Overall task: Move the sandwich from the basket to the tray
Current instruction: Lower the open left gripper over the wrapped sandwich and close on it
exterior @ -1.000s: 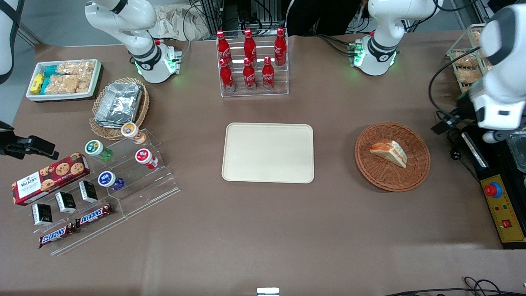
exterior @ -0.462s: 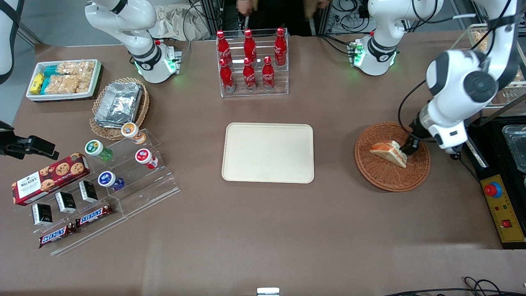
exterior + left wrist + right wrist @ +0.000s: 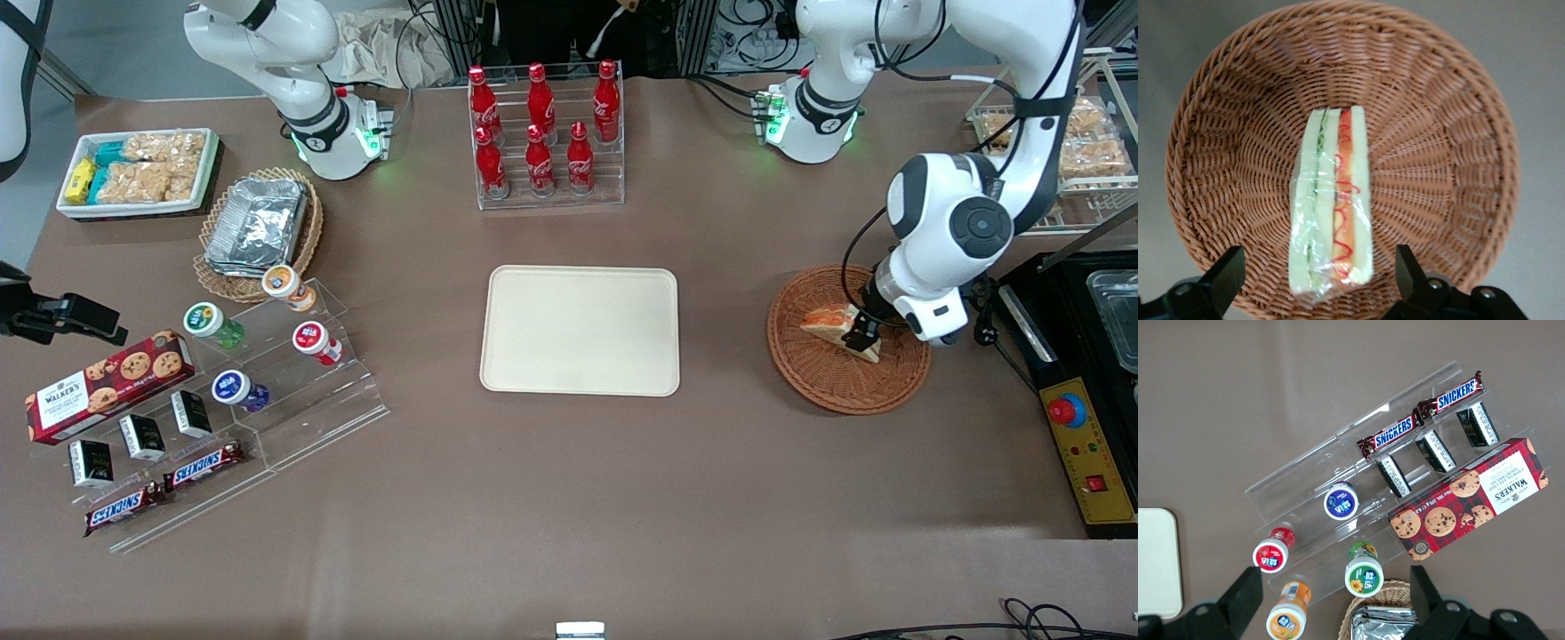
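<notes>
The sandwich is a plastic-wrapped wedge of white bread with red-orange and green layers, lying in the reddish-brown wicker basket. In the left wrist view the sandwich lies in the middle of the basket. My left gripper is low over the basket, above the sandwich's wide end. Its fingers are open, still above the sandwich and apart from it. The cream tray lies empty at the table's middle, toward the parked arm from the basket.
A rack of red cola bottles stands farther from the camera than the tray. A black control box with a red button lies at the working arm's end. A tan basket of foil trays and snack displays lie toward the parked arm's end.
The left arm has swung in from the table's edge and come down over the basket. Its gripper is now above the sandwich's wide end. The sandwich has not moved.
</notes>
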`<state>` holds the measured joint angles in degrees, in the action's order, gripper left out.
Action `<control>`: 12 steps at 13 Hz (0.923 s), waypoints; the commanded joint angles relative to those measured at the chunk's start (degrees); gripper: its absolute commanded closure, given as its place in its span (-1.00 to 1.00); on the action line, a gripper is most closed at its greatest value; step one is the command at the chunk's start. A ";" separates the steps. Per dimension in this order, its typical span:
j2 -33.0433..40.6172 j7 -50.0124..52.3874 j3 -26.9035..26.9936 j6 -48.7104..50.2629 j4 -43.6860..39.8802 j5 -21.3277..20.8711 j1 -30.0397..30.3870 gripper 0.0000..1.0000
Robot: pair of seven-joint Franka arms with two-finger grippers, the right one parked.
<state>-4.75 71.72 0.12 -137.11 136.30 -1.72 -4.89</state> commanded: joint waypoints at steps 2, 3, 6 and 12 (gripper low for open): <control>-1.22 2.54 -0.04 -4.12 2.22 0.57 0.15 -1.00; -2.36 3.42 -0.12 -5.79 2.65 0.57 -0.11 -0.96; -2.64 3.87 -0.12 -6.25 2.49 0.57 -0.20 0.52; 3.26 2.81 -0.30 19.25 -12.05 -0.57 -0.29 1.00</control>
<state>-3.13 74.41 0.06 -128.98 132.11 -1.73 -4.94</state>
